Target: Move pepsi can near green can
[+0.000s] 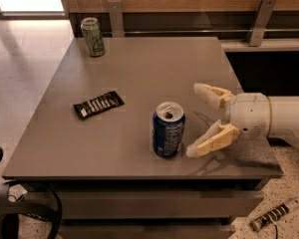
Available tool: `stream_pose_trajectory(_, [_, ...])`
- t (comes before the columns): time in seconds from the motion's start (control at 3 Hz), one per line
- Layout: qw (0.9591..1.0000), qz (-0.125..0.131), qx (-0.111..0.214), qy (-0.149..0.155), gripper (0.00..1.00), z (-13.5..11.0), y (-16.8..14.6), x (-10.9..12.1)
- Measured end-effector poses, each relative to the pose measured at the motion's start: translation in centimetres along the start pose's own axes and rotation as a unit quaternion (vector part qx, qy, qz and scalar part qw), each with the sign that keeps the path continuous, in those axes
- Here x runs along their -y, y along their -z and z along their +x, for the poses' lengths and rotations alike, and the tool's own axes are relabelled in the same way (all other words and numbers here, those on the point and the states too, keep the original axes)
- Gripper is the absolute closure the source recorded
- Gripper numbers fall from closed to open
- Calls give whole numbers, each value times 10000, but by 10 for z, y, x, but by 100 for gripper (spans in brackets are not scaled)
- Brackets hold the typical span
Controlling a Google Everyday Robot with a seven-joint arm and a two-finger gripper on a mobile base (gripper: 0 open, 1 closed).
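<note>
The pepsi can, dark blue with white markings and a silver top, stands upright near the front edge of the grey table. The green can stands upright at the table's far left corner, far from the blue can. My gripper comes in from the right, low over the table, just right of the pepsi can. Its two pale fingers are spread open and hold nothing. The near fingertip is close to the can's right side; I cannot tell if it touches.
A black snack wrapper lies flat left of the pepsi can. A wooden wall with metal brackets runs behind the table. A cable and a small object lie on the floor in front.
</note>
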State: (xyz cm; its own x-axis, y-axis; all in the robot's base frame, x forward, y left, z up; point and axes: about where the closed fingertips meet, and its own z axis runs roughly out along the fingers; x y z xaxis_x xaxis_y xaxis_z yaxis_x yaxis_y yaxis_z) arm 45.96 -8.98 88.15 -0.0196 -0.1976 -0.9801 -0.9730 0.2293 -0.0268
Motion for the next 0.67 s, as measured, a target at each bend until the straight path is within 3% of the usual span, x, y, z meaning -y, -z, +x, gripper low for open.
stream_pose_trajectory(0.33, [9992, -346, 199, -32, 0, 9, -23, -6])
stream_pose_trajectory(0.67, [9967, -677, 424, 129, 2, 5, -38, -17])
